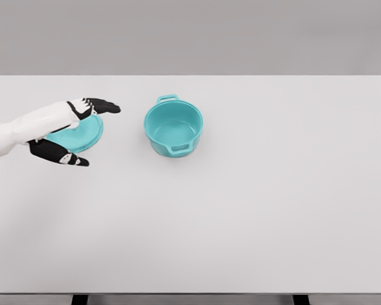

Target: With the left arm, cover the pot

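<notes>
A teal pot (pixel 173 129) with two handles stands uncovered on the white table, left of centre. Its teal lid (pixel 82 134) lies flat on the table to the pot's left, partly hidden by my left hand (pixel 82 130). The hand hovers over the lid with its fingers spread, the black fingertips (pixel 108 106) stretching past the lid's far rim and the thumb at its near side. I see no grasp on the lid. The right arm does not show.
The white table (pixel 273 190) stretches wide to the right and front of the pot. Its near edge runs along the bottom of the view, with two dark legs below.
</notes>
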